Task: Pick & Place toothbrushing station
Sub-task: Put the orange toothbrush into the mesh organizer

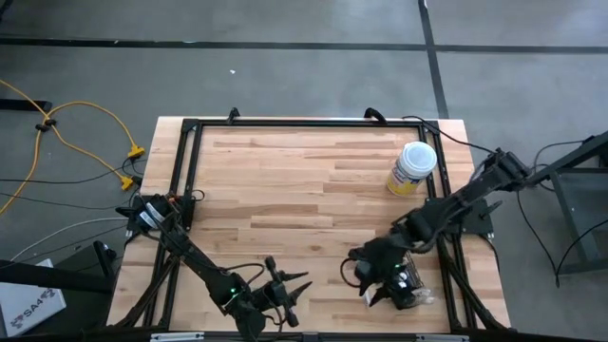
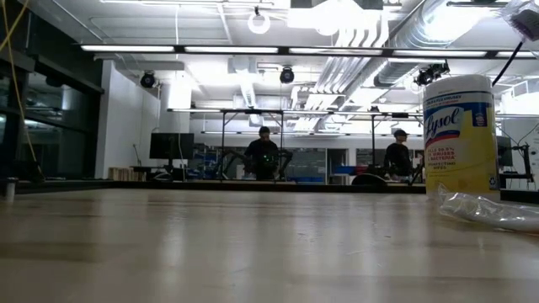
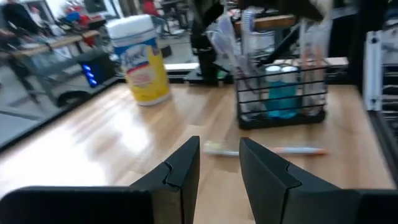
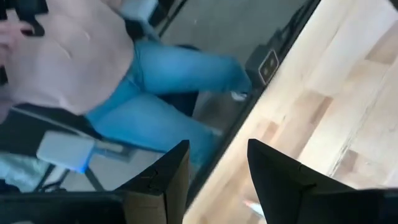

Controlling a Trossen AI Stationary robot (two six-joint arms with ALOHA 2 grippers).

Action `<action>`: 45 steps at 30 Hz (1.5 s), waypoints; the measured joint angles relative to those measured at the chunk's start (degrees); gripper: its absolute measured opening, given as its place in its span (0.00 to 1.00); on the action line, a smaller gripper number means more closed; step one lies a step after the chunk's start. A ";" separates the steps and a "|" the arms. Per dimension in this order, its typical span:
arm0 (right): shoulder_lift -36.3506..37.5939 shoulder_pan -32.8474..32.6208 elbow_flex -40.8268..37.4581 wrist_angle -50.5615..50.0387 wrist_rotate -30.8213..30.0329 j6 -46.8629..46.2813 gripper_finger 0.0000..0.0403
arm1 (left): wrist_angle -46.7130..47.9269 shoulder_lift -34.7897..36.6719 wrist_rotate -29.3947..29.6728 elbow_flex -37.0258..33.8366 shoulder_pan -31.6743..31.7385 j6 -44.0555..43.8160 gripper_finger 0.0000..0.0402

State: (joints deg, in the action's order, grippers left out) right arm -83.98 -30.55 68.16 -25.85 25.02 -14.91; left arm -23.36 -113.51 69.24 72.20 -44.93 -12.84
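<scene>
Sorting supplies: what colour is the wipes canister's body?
Yellow, with a white lid; the wipes canister shows best in the low view.

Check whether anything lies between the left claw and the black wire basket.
One thing does: a toothbrush lies flat on the table between the open left claw and the black wire basket. The yellow canister stands off to one side.

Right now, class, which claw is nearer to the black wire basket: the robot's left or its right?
Right. The right claw hangs right beside the basket near the table's front right edge. The left claw waits at the front middle, apart from it.
</scene>
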 joint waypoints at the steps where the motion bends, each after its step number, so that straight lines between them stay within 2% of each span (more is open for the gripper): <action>1: -1.05 0.52 0.00 0.02 0.81 1.22 0.38 | 0.01 0.00 -0.74 0.00 0.02 -0.78 0.27; 8: -7.04 3.06 0.36 -2.82 2.11 6.50 0.38 | 0.01 0.00 -1.89 0.00 0.02 -1.18 0.27; 15: -12.85 3.81 7.23 -14.34 -5.49 14.00 0.38 | 1.11 0.00 -1.95 0.00 0.02 -1.14 0.27; 23: -20.37 4.07 13.90 -27.96 -5.94 18.74 0.38 | 2.17 0.00 -3.69 0.00 0.20 -1.09 0.27; 31: -25.46 4.03 15.28 -30.69 -5.29 19.73 0.38 | 2.46 0.00 -3.79 0.00 0.35 -1.05 0.27; 37: -27.02 3.83 15.28 -29.55 -9.60 15.23 0.38 | 2.45 0.00 -4.05 0.00 0.35 -1.05 0.27; 41: -27.02 4.11 15.28 -29.19 -13.95 5.94 0.38 | 2.43 0.00 -4.78 0.00 0.35 -1.07 0.27; 45: -27.02 4.87 15.28 -29.41 -14.44 -2.92 0.38 | 2.43 0.00 -4.88 0.00 0.35 -1.07 0.27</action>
State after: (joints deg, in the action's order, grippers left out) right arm -111.00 -25.68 83.44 -55.26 10.58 -17.83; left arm -20.93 -113.51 64.37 72.20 -44.58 -13.91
